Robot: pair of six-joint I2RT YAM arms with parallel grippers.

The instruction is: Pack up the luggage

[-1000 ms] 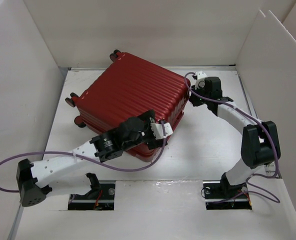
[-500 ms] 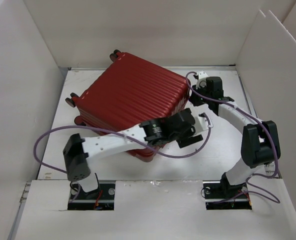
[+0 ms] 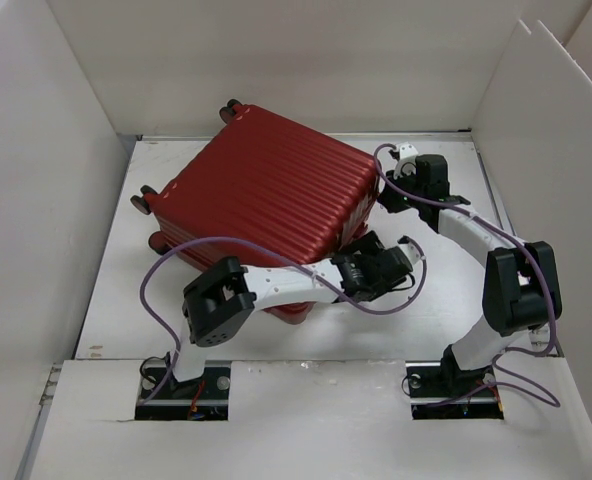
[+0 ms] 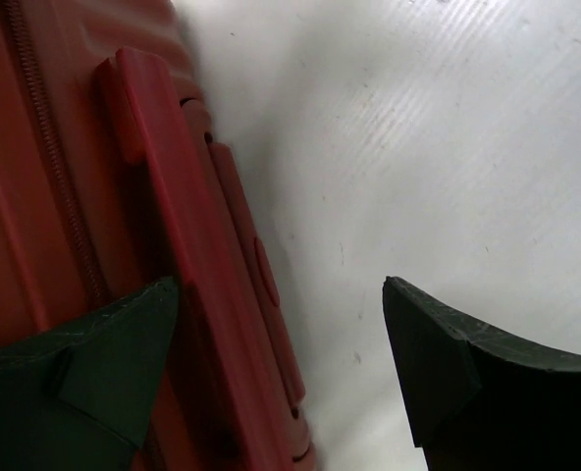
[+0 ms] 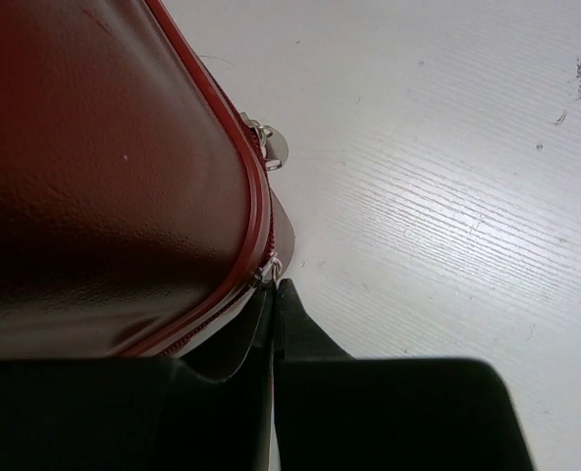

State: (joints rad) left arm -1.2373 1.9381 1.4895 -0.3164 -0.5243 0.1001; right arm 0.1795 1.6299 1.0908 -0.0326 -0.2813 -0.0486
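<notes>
Right now the luggage (image 3: 266, 205) lies closed and flat on the white table (image 3: 431, 305). It sits askew, ribbed shell up, with its small black wheels (image 3: 141, 203) at the far left.

My left arm reaches across the case's near edge, and my left gripper (image 4: 279, 289) sits at its near right side. That gripper is spread wide and grasps nothing. In my left wrist view, one finger (image 4: 104, 363) is in front of the red side wall, close to the zipper (image 4: 50, 167). The other is over bare table, and the red handle bar (image 4: 163, 196) runs up between the two.

My right gripper (image 5: 274, 294) is at the far right corner of the case, well above the table. Its fingers are pressed together, their tips just under a zipper slider (image 5: 268, 267) on the corner seam. I cannot tell whether anything is pinched between them. A second metal pull (image 5: 275, 149) hangs further along the same seam.
</notes>
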